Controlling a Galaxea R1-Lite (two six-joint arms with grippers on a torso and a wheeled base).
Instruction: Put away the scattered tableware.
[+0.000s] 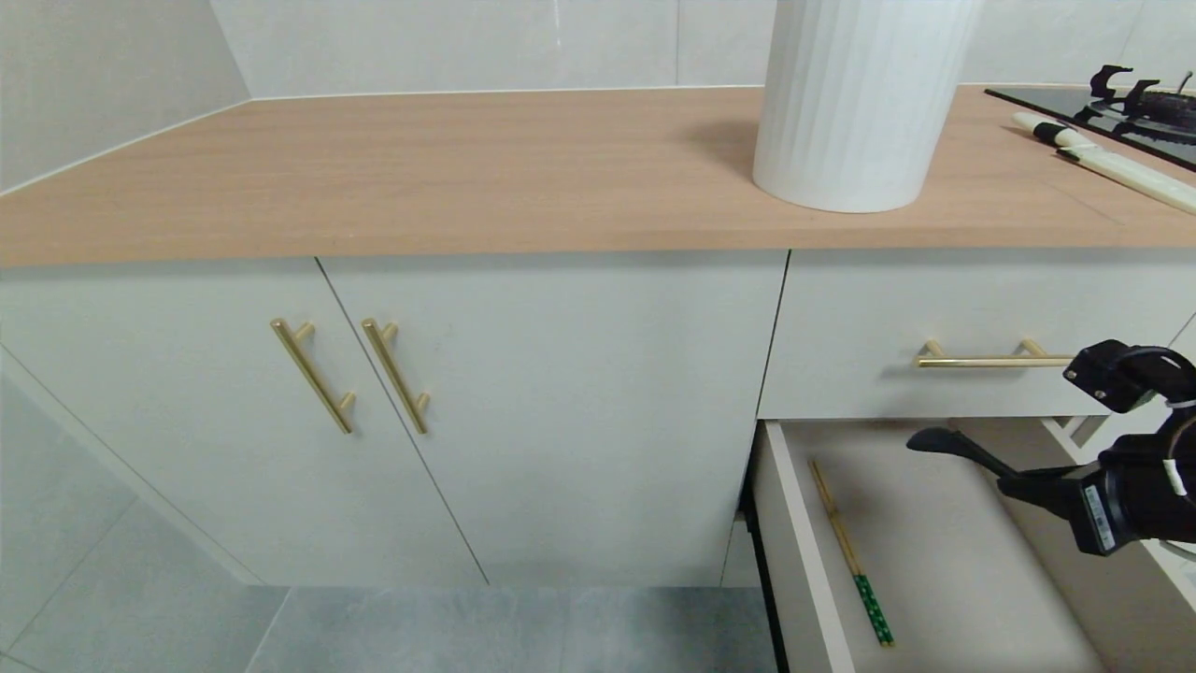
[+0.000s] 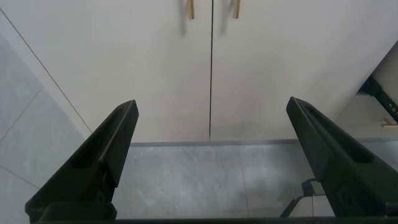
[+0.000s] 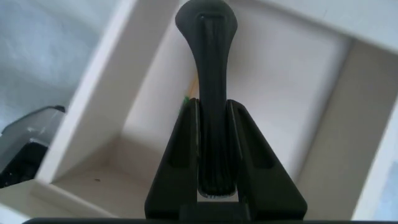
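My right claw (image 1: 1032, 486) is clamping a black utensil (image 1: 946, 441) over the open drawer (image 1: 792, 505); its gripped end is hiding between my fingers (image 3: 180, 155). Chopsticks (image 1: 850, 556) are lying inside, at 8 o'clock of it. My left claw (image 2: 211, 107) is gaping wide.

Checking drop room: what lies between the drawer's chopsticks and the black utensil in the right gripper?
Only bare drawer floor separates chopsticks and black utensil, per the head view.

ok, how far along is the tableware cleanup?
Done: chopsticks lie in the open drawer. In hand: right gripper holds a black utensil over the drawer. To do: a cream-handled piece sits on the counter; left gripper open, empty.
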